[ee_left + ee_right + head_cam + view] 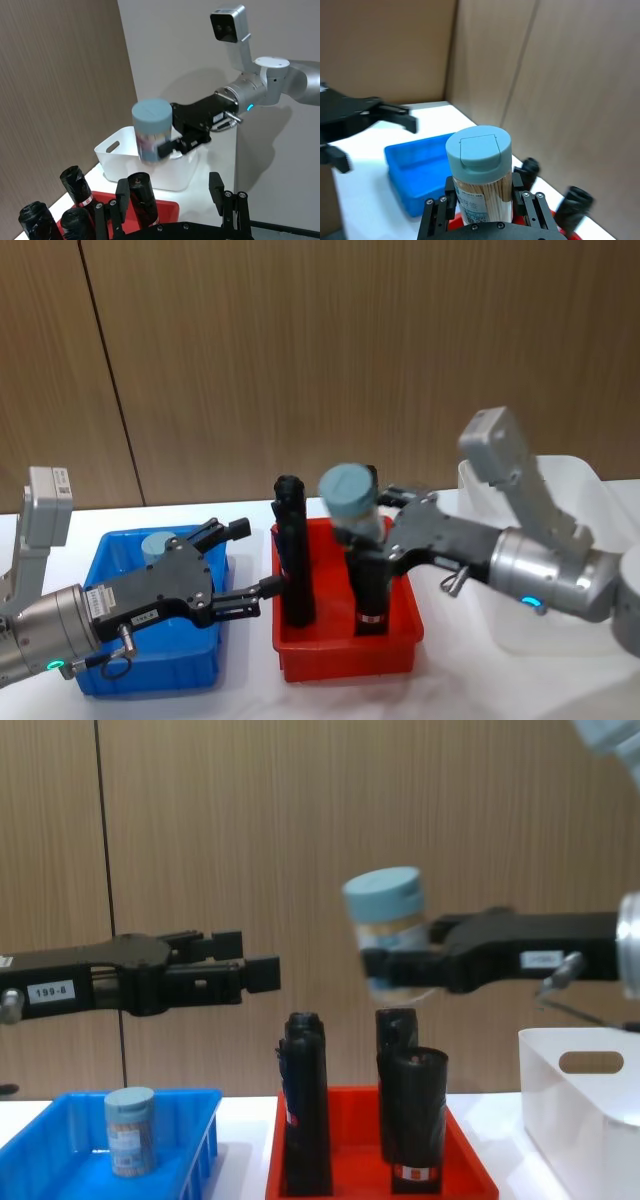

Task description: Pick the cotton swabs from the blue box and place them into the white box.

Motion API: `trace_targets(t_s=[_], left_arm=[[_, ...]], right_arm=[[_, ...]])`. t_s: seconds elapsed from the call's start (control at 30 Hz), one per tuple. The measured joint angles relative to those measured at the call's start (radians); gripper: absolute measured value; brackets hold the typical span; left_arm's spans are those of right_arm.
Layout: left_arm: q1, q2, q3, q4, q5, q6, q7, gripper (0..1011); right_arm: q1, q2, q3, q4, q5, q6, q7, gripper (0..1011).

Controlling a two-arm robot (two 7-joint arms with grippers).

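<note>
My right gripper [385, 520] is shut on a cotton swab jar [352, 498] with a pale blue lid, holding it in the air above the red tray. The held jar [480, 170] stands upright between the fingers, swab sticks showing inside; it hangs high [385, 925] over the black rolls. Another cotton swab jar [158, 544] stands in the blue box [110, 550] at the left. My left gripper [250, 560] is open and empty, raised over the blue box's right side. The white box [590, 490] sits at the far right, to the right of the held jar.
A red tray [345, 655] lies between the two boxes and holds several tall black rolls [292, 550], which stand just under the held jar. A wood-panelled wall closes the back of the table.
</note>
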Motion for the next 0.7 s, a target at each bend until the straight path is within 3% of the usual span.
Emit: trace_targets(t_s=[0.37,0.7], left_arm=[[0.000,0.000,0.000,0.000,0.000,0.000,0.000,1004],[0.000,0.000,0.000,0.000,0.000,0.000,0.000,1004]], right_arm=[[0.001,0.061,0.072,0.026,0.062,-0.006,-0.090,641],[0.018,0.093,0.120,0.082,0.094,-0.010,-0.162,641]])
